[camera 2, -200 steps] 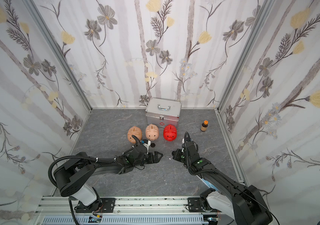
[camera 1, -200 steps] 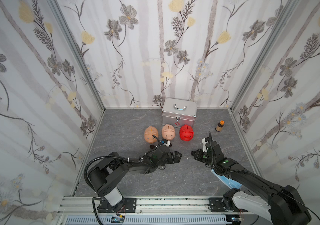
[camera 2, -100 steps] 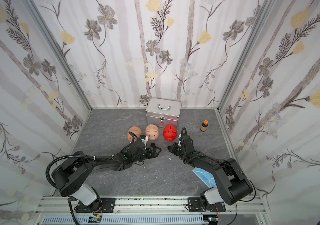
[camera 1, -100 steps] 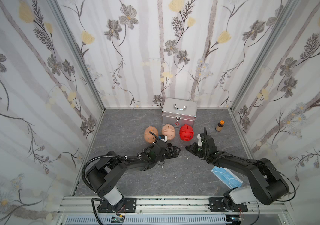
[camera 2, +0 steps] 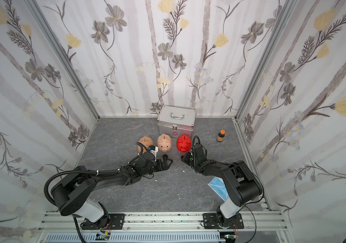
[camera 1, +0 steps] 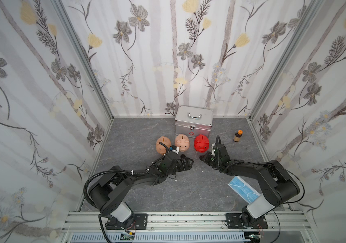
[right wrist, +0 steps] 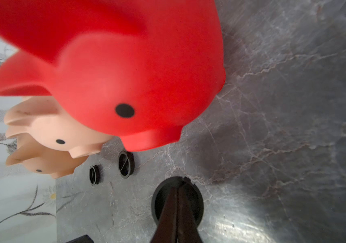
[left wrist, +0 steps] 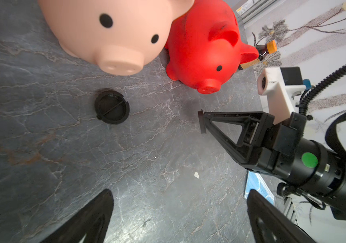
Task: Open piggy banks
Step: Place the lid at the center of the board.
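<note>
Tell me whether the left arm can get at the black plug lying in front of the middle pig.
Probably yes: the left gripper is open, and the plug lies on bare floor just ahead of it, with nothing between them.

Black arms (camera 1: 138, 178), corrugated cables (left wrist: 323, 78), green dots (left wrist: 309, 160).

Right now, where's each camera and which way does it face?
Top views: high above, looking down on the grey floor; left arm and right arm show.
Left wrist: low, facing a peach-pink plastic pig and loose black round plug; open left gripper shows.
Right wrist: low, facing the bright red plastic pig; right gripper shut on another plug.
Shared: both wrists see the red pig.
</note>
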`<action>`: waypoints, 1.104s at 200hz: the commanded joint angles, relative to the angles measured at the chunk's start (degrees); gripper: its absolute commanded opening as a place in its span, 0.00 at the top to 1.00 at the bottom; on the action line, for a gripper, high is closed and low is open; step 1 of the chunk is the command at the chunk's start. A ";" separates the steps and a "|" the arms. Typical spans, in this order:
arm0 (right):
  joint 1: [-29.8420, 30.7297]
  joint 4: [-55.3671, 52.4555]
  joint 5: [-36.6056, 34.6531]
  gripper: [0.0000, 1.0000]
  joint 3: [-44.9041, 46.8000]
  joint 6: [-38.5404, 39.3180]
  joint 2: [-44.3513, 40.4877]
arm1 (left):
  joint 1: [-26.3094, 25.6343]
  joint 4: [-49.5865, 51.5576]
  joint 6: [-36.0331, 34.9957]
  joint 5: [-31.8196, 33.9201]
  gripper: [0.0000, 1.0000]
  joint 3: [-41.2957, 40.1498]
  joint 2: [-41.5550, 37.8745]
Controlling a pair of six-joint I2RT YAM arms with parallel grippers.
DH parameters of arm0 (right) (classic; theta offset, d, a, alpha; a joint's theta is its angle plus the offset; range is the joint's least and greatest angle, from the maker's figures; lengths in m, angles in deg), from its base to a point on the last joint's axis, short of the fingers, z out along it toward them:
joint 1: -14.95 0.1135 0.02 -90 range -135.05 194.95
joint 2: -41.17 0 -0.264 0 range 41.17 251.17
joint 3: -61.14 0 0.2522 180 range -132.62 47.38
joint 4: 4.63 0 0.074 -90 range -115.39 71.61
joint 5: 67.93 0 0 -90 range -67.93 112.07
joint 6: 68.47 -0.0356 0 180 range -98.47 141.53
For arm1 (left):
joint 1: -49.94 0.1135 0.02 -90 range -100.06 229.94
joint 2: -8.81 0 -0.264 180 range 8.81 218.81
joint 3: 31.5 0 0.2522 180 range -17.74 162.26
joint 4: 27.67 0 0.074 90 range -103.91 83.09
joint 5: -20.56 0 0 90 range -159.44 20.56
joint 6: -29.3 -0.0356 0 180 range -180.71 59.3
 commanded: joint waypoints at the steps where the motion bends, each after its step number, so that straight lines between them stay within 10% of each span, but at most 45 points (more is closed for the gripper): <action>1: 0.02 1.72 -2.83 1.00 -1.34 -0.75 0.94 | 0.04 0.18 -0.36 0.95 0.00 -0.24 -0.59; 221: 0.02 0.77 -2.08 0.83 -5.11 0.15 5.51 | 0.00 1.13 -0.27 0.77 0.00 -0.76 -2.15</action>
